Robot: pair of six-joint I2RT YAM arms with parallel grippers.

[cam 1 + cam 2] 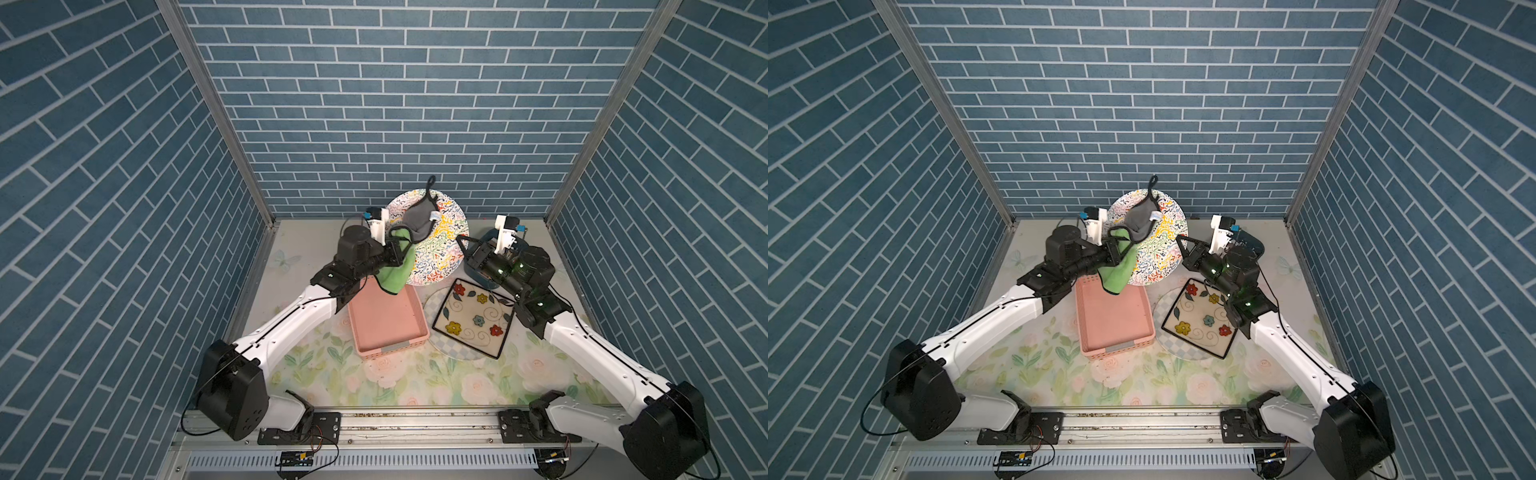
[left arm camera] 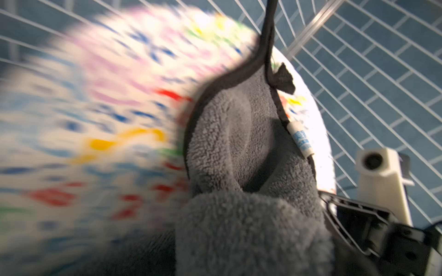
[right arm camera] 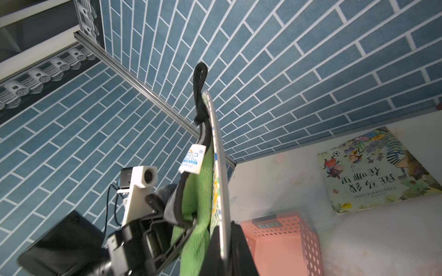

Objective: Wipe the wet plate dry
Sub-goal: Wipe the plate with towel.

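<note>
Squiggle-patterned plate held upright, cloth (grey-green) against it.

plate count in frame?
3. A squiggle-patterned plate held up on edge by the right gripper; a square floral plate lying on a checkered round plate on the table. A dark item behind the right arm is too hidden to tell.

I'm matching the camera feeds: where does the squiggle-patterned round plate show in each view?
Top view: plate mid-frame, tilted upright.
Top view: mid-frame again.
Left wrist: blurred, behind the cloth, here.
Right wrist: thin edge-on strip beside the cloth.
Shared landmark: the cloth's white label.
</note>
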